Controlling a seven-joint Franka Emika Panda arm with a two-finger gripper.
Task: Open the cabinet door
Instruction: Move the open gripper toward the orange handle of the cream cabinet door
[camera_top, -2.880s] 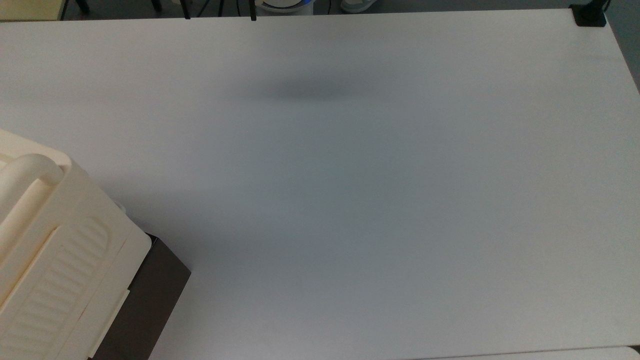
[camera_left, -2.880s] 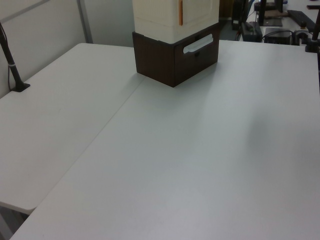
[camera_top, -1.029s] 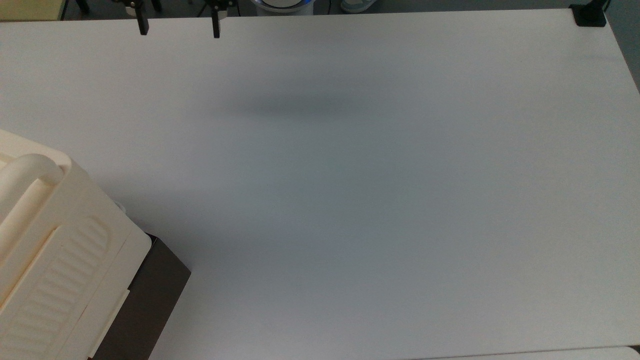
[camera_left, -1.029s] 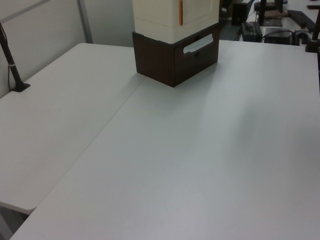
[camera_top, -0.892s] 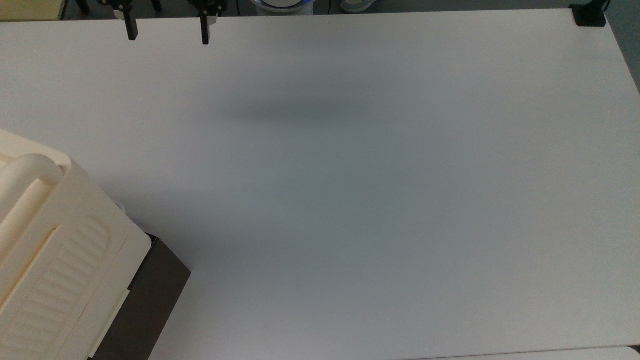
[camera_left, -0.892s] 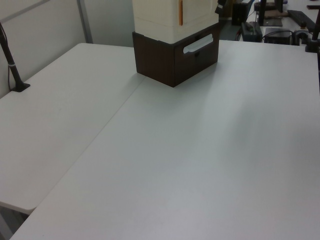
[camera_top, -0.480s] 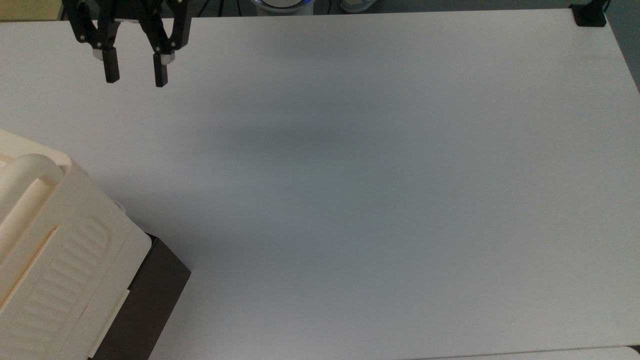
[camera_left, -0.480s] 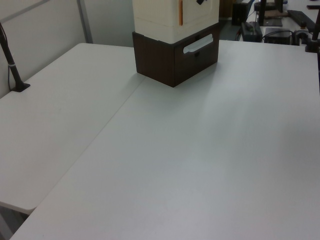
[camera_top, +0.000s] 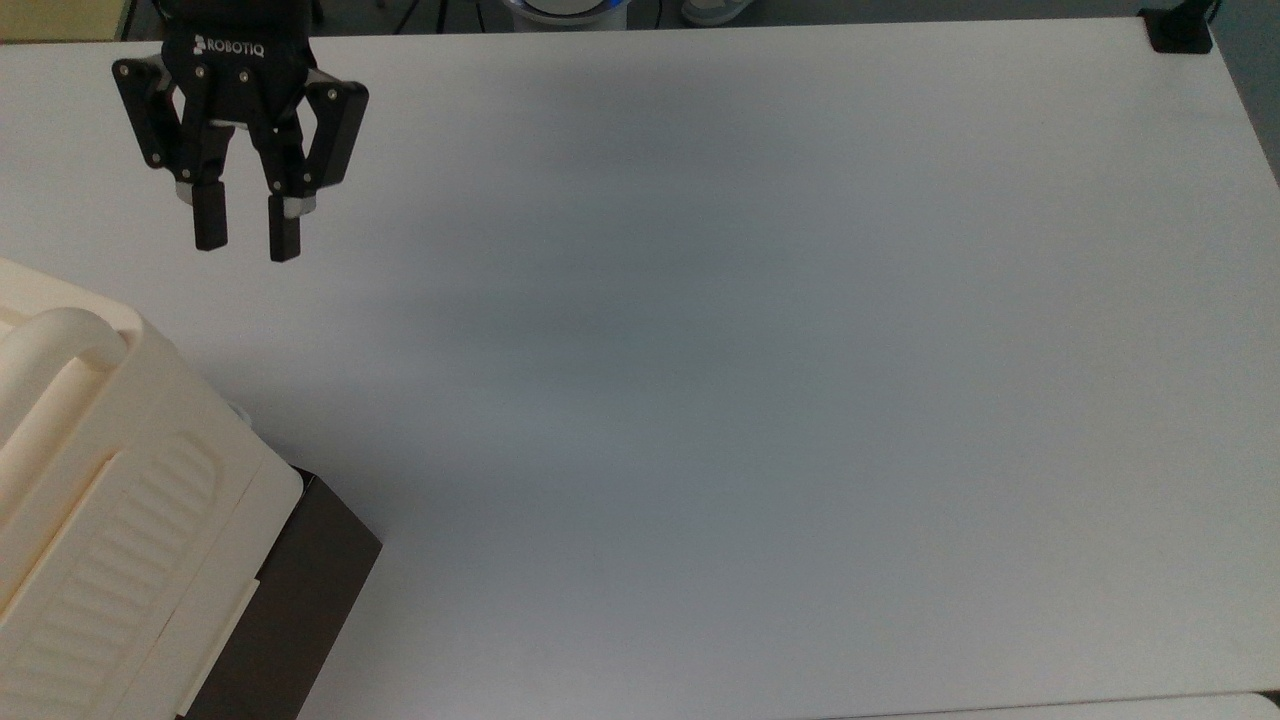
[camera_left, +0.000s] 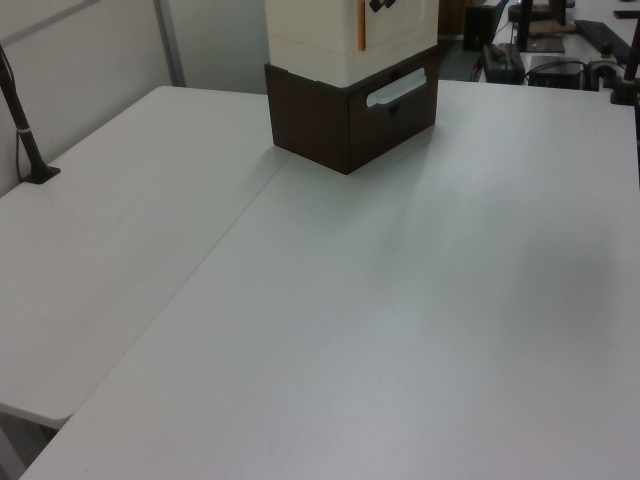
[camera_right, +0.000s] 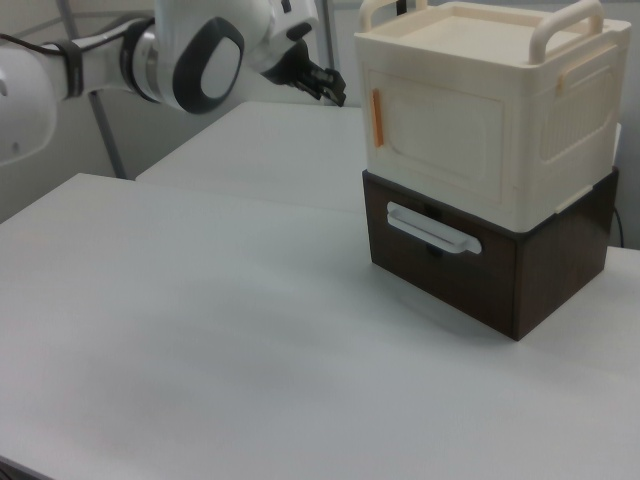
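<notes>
The cream cabinet (camera_right: 480, 110) stands on a dark brown drawer base. Its door (camera_right: 435, 140), a flat cream panel with a rounded-rectangle recess and an orange strip (camera_right: 377, 117) along one edge, lies flush with the cabinet front. In the left view the door (camera_left: 400, 25) is at the top, right of the orange strip. My black gripper (camera_top: 247, 238) hangs open over the table at the top view's upper left, apart from the cabinet (camera_top: 90, 480), with nothing between its fingers. The right view has the gripper (camera_right: 332, 88) left of the door, not touching it.
The brown drawer (camera_right: 470, 265) under the cabinet has a white handle (camera_right: 435, 232). A ribbed cream side panel (camera_top: 130, 540) faces the top view's right. The white table (camera_top: 750, 400) spreads wide. A black post (camera_left: 25, 140) stands at the left view's left, a black clamp (camera_top: 1180, 30) at the top view's far right corner.
My gripper has come in from the top view's upper edge, moving left and down toward the cabinet. Its fingers stand closer together than before. The door has not moved.
</notes>
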